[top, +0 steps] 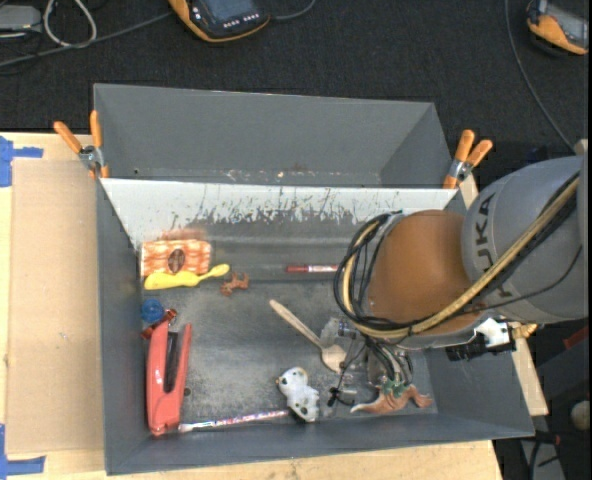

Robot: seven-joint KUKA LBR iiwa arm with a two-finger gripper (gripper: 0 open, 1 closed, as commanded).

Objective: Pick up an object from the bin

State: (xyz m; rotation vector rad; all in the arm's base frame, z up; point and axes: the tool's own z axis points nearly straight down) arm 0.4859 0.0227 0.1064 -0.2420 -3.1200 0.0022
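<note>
One gripper (pixel 362 376) hangs low in the near right part of the bin (pixel 266 138), under the orange cover and the looped cables of the wrist; how far open it stands I cannot tell, because the cables and the shadow hide its tip, and I see nothing held in it; the nearest thing is a wooden spoon (pixel 298 323), which lies flat on the floor with its round end just beside the gripper and its handle pointing away to the upper left; in my judgement this spoon is light and stiff, with a smooth surface that can slip, so the narrow handle is the better place to take hold, across its width and close to the round end, while the flat round end itself gives little to close on; a small brown and green thing (pixel 401 400) lies just to the right of the gripper, and a small white toy (pixel 297 393) just to the left, near the front wall; farther out, a thin stick (pixel 231 421) lies along the front wall; well apart, on the left side, lies a red stapler (pixel 162 373).
</note>
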